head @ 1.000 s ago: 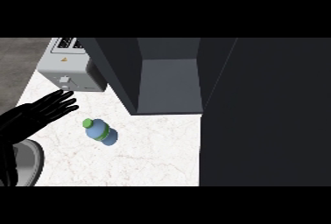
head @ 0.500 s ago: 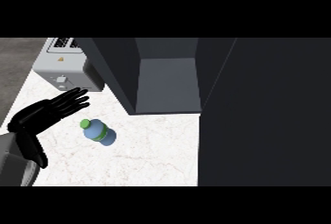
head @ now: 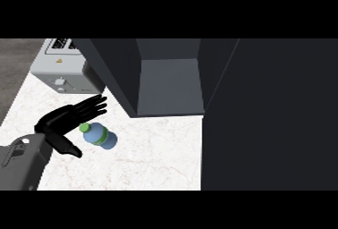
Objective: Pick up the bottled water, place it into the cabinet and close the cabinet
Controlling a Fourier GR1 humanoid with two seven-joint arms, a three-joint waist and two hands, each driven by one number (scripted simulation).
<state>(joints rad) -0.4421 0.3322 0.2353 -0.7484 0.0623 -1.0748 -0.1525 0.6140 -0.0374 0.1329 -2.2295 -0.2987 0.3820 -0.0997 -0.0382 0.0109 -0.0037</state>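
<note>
Head view, blue bottled water [head: 100,136] with green cap, left robot hand [head: 66,121] open beside it

The bottled water [head: 99,135] is placed on the counter [head: 152,152], in its left half and about midway between the near and far edges. The left hand [head: 66,120] is positioned just left of the bottle, fingers extended toward the far side, near the counter's left edge. A toaster [head: 66,71] is set at the far left corner, behind the hand. The open cabinet [head: 165,76] is located right of the toaster, above the far edge, and its door [head: 271,116] is extended along the counter's right side.
</note>
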